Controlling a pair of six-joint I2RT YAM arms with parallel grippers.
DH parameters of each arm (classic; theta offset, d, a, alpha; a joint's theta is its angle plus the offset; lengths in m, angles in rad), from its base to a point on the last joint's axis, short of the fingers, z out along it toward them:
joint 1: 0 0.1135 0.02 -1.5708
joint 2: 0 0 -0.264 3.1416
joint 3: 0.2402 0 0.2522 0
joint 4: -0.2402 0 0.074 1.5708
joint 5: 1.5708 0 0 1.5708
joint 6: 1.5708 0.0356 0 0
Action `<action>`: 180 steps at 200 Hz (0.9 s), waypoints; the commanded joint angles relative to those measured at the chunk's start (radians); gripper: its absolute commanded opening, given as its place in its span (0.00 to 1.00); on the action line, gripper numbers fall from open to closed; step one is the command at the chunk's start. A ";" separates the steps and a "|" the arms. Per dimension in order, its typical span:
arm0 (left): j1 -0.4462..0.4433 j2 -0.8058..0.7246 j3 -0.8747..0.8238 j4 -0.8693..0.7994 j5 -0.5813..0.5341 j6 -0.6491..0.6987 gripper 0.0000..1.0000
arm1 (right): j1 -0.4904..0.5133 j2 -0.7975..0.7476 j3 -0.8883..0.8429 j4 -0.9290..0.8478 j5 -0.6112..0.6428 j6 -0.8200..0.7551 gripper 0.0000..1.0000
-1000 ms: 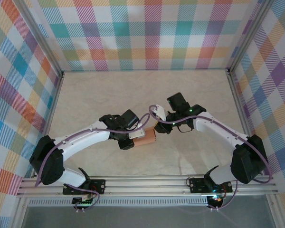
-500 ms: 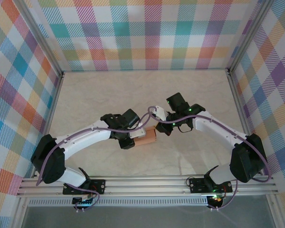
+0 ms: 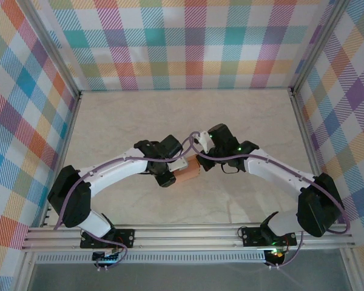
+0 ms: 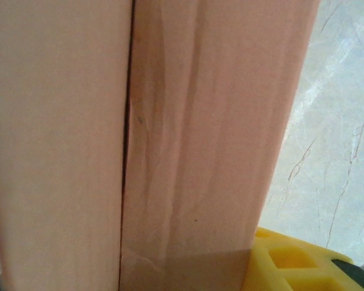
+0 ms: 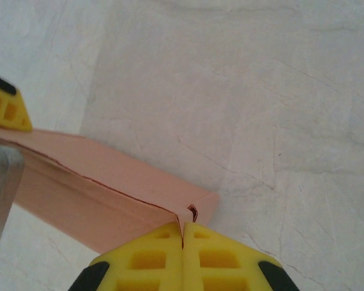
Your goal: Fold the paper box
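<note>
While clamped by one end in the black-and-yellow left gripper [image 3: 171, 176], salmon-orange thin-cardboard paper box [image 3: 187, 173] at the middle of the pale marble-patterned table [image 3: 139, 121], between the two arms, already formed into a long rectangular sleeve with one lengthwise seam facing the left wrist camera. Left jaws part-way apart and gripping the sleeve across its width, one yellow ribbed finger [image 4: 279, 260] against its side. Right gripper [image 5: 183, 228] at the far end corner, yellow pads nearly shut, with the thin cardboard edge of a small end tab pinched between them. Step in hand, by judgement: closing the end flaps. Next move likely calling for tucking that tab inward with a gentle push along the sleeve, a firm counter-hold from the left, and no crushing of the thin walls.
</note>
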 commanded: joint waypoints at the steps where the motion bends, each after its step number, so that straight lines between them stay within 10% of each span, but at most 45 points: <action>1: 0.014 0.041 0.010 0.023 0.025 -0.059 0.42 | 0.011 -0.033 -0.034 0.129 0.050 0.192 0.00; 180: 0.028 0.094 0.036 0.051 0.050 -0.114 0.43 | 0.039 -0.023 -0.374 0.566 0.139 0.204 0.00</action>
